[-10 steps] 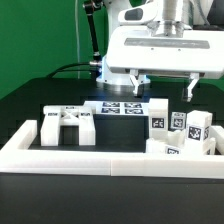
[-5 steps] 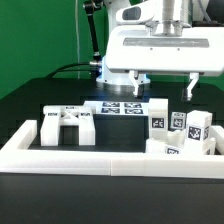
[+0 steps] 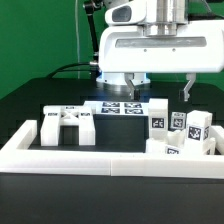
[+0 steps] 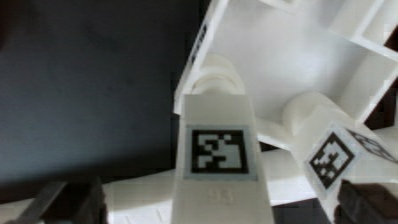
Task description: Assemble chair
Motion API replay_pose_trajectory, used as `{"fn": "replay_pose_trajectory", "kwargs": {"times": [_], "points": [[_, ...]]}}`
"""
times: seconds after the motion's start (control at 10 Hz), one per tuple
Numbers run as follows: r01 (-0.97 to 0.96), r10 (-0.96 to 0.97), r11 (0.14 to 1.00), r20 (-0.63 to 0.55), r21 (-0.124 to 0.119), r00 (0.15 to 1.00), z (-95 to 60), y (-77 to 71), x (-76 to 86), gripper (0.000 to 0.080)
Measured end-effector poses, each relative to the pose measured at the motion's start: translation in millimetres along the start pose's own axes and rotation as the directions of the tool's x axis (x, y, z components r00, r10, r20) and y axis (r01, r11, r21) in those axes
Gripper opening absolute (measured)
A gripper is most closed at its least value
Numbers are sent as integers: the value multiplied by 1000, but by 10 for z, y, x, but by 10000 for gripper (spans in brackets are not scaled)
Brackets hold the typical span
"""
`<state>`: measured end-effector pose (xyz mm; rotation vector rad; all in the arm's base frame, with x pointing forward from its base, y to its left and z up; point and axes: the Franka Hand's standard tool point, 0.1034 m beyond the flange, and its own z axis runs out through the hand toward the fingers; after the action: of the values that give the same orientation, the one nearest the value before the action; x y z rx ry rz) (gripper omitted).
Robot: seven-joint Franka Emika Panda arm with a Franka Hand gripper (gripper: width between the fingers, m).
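- At the exterior view's right end of the black table (image 3: 30,105), just behind the low border wall (image 3: 100,160), the chair's posts (image 3: 178,122) stand packed together, tags facing the camera. They look upright.
- A bracket piece (image 3: 65,125) of the chair sits well apart from them, toward the exterior view's left. Between the two groups, further back, lies the flat marker board (image 3: 120,107).
- The gripper (image 3: 160,92) hangs over the back of the table with its fingers (image 3: 188,90) spread as wide as they go. They are released and nothing is between them.
- The coming move turns on this: the posts lie below the gripper and toward the exterior view's right side of its gap. One finger is over the post cluster and the other is nearer the marker board.
- How far the fingertips stand behind the posts cannot be told from this view.
- In the wrist view, one tagged post (image 4: 217,150) fills the middle of the picture and seems to lie between the two dark fingertips. Its long axis appears to run across the line on which they close. A second tagged piece (image 4: 338,152) is just beside it.
- Judging from this, the task is under way, with the posts already set into the white seat piece. The next step is probably a descent onto that middle post. Its close neighbour leaves little room for the finger on that side.
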<state>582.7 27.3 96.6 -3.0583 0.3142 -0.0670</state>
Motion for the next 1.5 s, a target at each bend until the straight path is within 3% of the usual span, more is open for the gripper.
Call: {"fn": "replay_pose_trajectory", "kwargs": {"times": [0.2,1.0,1.2,1.4,1.5], "points": [[-4,4,1000,90,9,996,-4,-29,63,649],[-16,16,1000,93,0,995,72,40,133,649],[-15,16,1000,97,-3,995,99,70,127,607],[-17,17,1000,96,-3,995,100,86,130,322],[-18,18,1000,96,-3,995,99,86,131,322]]}}
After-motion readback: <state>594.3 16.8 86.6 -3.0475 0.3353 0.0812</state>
